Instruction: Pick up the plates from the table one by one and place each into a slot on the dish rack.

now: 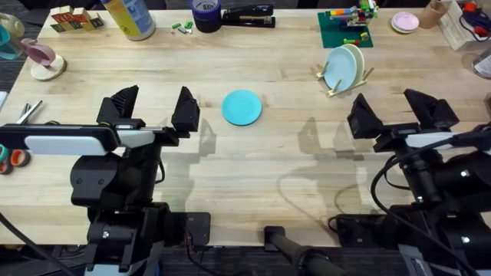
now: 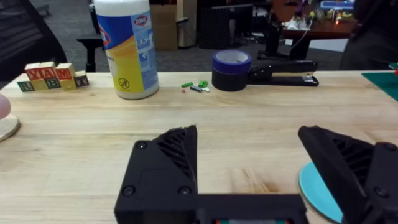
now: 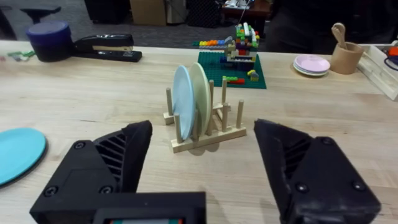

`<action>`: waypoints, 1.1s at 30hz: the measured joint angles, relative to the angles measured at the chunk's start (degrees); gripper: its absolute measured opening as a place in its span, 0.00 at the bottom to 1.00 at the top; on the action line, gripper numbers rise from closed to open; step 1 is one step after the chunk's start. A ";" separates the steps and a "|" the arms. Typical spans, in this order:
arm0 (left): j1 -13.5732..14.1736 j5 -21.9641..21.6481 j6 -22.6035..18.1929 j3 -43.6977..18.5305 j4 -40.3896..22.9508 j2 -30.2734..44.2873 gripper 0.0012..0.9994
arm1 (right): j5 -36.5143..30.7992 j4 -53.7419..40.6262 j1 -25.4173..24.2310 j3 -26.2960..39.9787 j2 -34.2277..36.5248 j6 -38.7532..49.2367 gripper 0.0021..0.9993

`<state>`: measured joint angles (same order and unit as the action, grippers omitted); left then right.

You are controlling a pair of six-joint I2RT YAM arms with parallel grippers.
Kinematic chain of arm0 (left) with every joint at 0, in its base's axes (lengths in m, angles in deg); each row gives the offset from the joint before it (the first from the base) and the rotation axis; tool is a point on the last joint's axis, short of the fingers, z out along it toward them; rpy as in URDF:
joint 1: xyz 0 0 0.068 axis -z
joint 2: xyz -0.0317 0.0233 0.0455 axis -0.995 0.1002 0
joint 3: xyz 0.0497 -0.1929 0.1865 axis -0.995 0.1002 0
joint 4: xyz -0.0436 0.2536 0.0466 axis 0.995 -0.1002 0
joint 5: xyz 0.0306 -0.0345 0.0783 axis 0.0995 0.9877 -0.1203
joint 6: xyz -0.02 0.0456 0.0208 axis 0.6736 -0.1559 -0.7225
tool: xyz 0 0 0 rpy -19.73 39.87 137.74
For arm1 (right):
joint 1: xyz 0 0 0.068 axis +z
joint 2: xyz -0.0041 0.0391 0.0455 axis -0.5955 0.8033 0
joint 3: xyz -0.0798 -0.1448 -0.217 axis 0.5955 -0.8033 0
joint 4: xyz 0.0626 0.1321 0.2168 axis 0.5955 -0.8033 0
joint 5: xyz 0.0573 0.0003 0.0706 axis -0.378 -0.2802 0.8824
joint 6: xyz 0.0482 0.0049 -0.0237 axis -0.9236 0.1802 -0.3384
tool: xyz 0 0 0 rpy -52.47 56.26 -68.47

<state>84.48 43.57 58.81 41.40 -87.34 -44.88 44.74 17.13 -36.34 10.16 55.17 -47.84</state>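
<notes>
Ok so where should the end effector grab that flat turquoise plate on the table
Probably at the rim of the thin round turquoise plastic plate, coming from above with one finger slipping under the edge. It lies flat on the light wood table, so only its thin raised edge offers a hold.

Turquoise plate [image 1: 242,106] lay on pale wood-grain table [image 1: 268,161]. Rack [image 3: 205,124] was light wood, held pale blue plate [image 3: 182,102] and cream plate [image 3: 200,99]. Baseplate [image 1: 341,32] was green.
</notes>
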 joint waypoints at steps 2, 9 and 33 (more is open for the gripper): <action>0.00 0.00 0.00 0.00 -0.07 0.00 0.99 | 0.00 -0.02 0.00 0.00 0.00 0.00 0.99; 0.00 -0.02 0.00 0.00 -0.11 0.00 0.99 | 0.11 -0.02 0.00 0.00 0.00 0.00 0.99; 0.00 -1.42 0.02 -7.16 1.90 0.02 0.99 | 1.84 7.35 0.00 8.65 0.20 -0.02 1.00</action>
<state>84.48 42.15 58.83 34.25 -85.44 -44.85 46.58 24.48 -36.34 18.81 55.37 -47.86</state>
